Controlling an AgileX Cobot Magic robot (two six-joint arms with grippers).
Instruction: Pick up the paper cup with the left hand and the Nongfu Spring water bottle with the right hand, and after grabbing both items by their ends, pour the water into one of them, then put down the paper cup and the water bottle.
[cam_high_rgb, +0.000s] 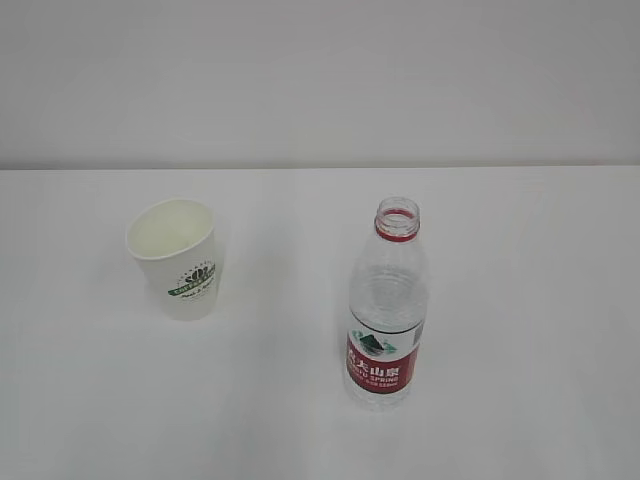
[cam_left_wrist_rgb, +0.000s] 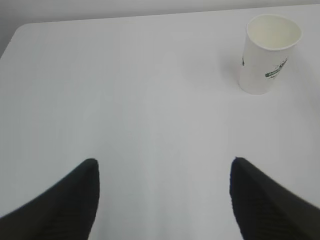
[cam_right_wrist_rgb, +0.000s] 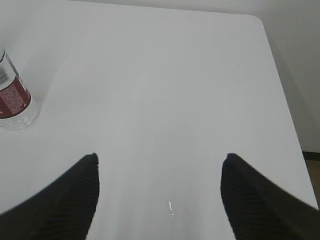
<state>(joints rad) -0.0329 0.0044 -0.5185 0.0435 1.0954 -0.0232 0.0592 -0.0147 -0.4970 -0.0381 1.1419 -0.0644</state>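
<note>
Black fingertips fill the bottom of each wrist view: my left hand and my right hand both stand spread wide, holding nothing, above a bare white table. Neither hand shows in the exterior view.

From the left wrist, the paper cup stands upright and well apart, off to the upper right. From the right wrist, the Nongfu Spring water bottle stands upright at the far left edge, partly cut off.

I judge the step in hand is the reach. To do it well, I should swing each hand inward until its target sits centred between the fingers, then close gently on the cup's thin wall and firmly on the bottle's body, keeping both upright.

Count: one cup, one uncapped bottle, two hands.
</note>
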